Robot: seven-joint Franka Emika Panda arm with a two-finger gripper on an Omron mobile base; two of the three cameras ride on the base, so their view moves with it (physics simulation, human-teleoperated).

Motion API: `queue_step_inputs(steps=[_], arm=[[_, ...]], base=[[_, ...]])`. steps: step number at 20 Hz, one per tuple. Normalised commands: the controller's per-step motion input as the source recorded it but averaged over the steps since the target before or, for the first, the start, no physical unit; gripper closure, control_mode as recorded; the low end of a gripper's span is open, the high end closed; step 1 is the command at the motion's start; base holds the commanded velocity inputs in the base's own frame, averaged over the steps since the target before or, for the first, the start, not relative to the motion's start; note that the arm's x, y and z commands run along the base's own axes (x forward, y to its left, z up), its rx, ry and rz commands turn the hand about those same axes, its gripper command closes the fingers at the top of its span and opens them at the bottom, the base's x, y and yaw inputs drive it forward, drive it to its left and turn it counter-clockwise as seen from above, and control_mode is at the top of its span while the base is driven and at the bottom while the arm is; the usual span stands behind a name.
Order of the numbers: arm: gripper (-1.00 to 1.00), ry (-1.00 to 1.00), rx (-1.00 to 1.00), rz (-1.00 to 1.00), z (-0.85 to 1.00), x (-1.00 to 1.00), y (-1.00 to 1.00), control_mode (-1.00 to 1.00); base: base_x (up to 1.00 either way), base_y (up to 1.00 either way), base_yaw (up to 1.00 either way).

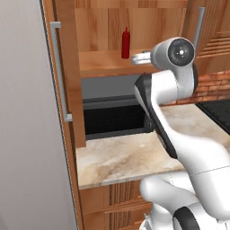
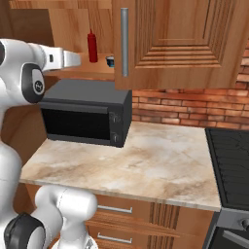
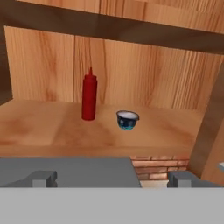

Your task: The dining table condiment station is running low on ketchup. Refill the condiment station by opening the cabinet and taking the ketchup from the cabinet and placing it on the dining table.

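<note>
The ketchup (image 1: 126, 43) (image 2: 92, 47) (image 3: 89, 97), a slim red bottle with a pointed nozzle, stands upright on the pale wood shelf of the cabinet (image 1: 101, 64), whose doors (image 2: 180, 44) are swung open. My gripper (image 3: 113, 178) is open, its fingertips (image 3: 43, 177) far apart. It sits in front of the shelf edge, short of the bottle and slightly to its right, touching nothing. The hand (image 1: 141, 57) (image 2: 65, 59) points into the cabinet at shelf height. The dining table is out of view.
A small blue bowl (image 3: 127, 119) (image 2: 110, 61) sits on the shelf just right of the ketchup. A black microwave (image 2: 87, 114) (image 1: 112, 117) stands under the cabinet on the marble counter (image 2: 146, 155). A stove (image 2: 231, 155) lies right. A grey wall (image 1: 27, 134) stands left.
</note>
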Motion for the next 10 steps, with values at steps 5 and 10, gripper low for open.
queue_step_inputs(steps=[5,10], arm=[[-1.00,0.00,0.00,0.07,0.00,0.09,0.02,-1.00],[-1.00,0.00,0.00,0.01,0.00,0.01,0.00,-1.00]], base=[[0.00,0.00,0.00],[0.00,0.00,0.00]])
